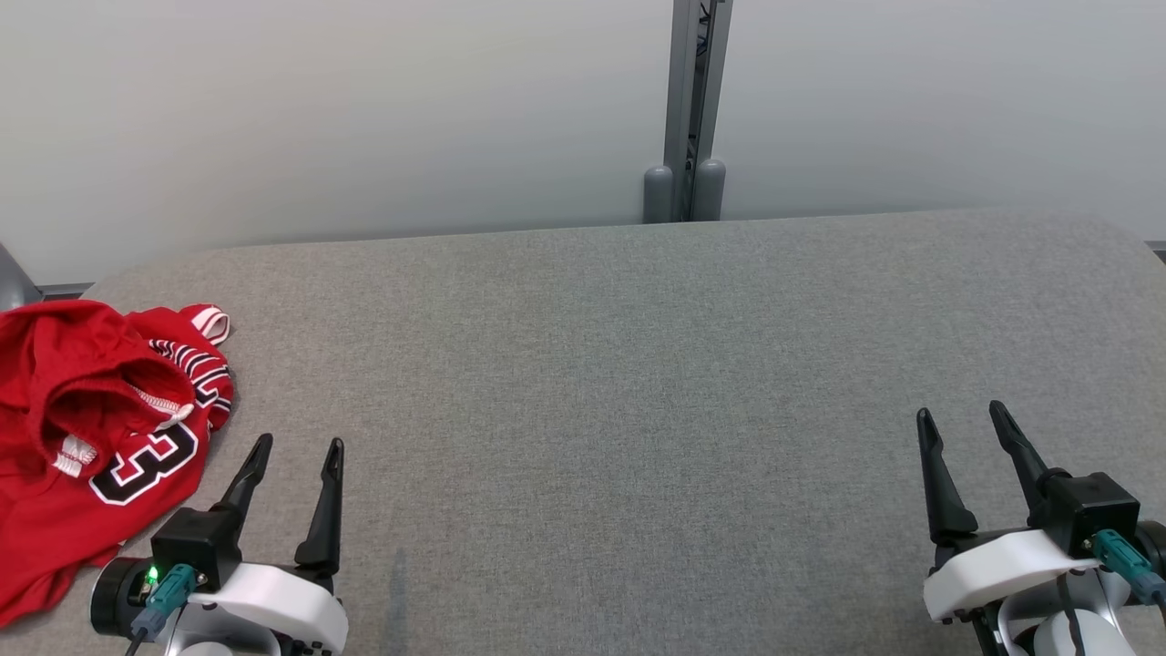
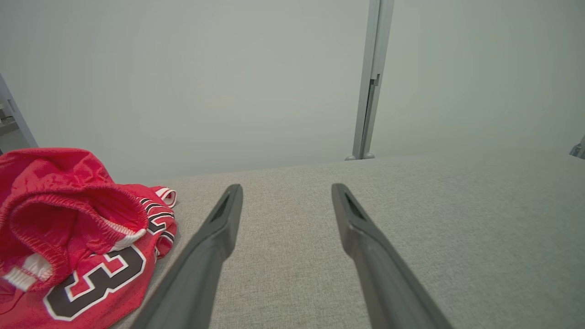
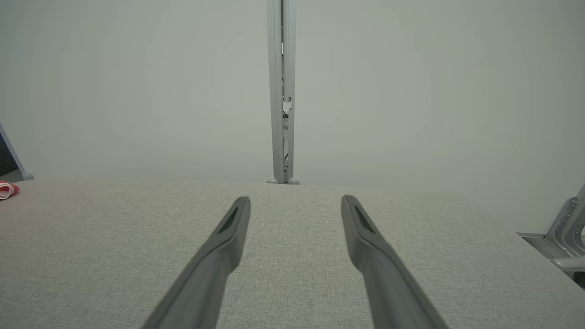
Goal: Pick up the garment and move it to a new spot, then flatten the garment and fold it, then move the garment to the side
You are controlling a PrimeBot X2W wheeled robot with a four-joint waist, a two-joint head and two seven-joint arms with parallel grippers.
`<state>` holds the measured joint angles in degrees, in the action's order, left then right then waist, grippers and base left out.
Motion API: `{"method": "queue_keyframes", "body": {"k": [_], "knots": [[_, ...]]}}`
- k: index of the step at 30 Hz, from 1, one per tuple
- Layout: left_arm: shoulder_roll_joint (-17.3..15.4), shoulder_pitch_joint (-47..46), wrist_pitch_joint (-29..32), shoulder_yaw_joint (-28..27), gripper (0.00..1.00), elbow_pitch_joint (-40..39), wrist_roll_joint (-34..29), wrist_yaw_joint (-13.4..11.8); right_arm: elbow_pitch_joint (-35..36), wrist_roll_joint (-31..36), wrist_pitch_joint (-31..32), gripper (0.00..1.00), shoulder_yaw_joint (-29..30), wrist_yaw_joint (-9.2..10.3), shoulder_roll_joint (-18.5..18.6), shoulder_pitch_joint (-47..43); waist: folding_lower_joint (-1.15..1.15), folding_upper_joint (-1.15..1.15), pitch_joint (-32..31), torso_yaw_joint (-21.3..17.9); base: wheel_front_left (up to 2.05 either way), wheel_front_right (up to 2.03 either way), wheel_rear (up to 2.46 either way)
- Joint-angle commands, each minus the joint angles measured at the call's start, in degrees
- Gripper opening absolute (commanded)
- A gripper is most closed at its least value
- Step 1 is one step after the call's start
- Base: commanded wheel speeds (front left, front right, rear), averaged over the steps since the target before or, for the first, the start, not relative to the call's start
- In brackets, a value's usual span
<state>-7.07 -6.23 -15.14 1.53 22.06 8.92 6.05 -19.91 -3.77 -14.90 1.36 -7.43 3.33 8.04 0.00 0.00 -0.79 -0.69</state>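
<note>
Head view: garment [image 1: 82, 437] lay bunched at table's [image 1: 638, 383] 9 o'clock. Left gripper [image 1: 300, 445] sat just beside it, right gripper [image 1: 961, 413] at 4 o'clock — both spread, empty. Best call was a left pinch on a raised fold.

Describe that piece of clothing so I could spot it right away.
Start at the wide grey table. At its left end, beside the left gripper, lies a crumpled red jersey. Its bright colour and black, white-edged number 3 set it apart from the plain grey around it.

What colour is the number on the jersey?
Number is black, outlined white; jersey red. Best: left wrist view.
</note>
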Motion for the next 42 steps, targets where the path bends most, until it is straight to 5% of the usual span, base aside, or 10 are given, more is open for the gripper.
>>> {"method": "queue_keyframes", "body": {"k": [1,16,42], "knots": [[-0.17,-0.77,0.00,-0.32,1.00,0.13,-0.03,0.27,-0.04,-0.36,-0.45,1.00,0.09,-0.10,0.10,0.27,0.00,0.00,0.02,0.02,0.00,0.00,0.00],[0.41,-1.77,0.00,-1.68,1.00,0.22,0.22,0.90,0.70,-0.32,-0.45,1.00,0.74,-0.10,0.14,-0.27,0.00,0.00,0.24,2.83,0.00,0.00,0.00],[-0.54,-0.41,0.00,-6.02,1.00,1.67,1.02,1.22,3.09,-3.69,-0.39,1.00,-4.73,-0.06,-0.31,-0.97,0.00,0.00,-2.09,23.37,0.00,0.00,0.00]]}}
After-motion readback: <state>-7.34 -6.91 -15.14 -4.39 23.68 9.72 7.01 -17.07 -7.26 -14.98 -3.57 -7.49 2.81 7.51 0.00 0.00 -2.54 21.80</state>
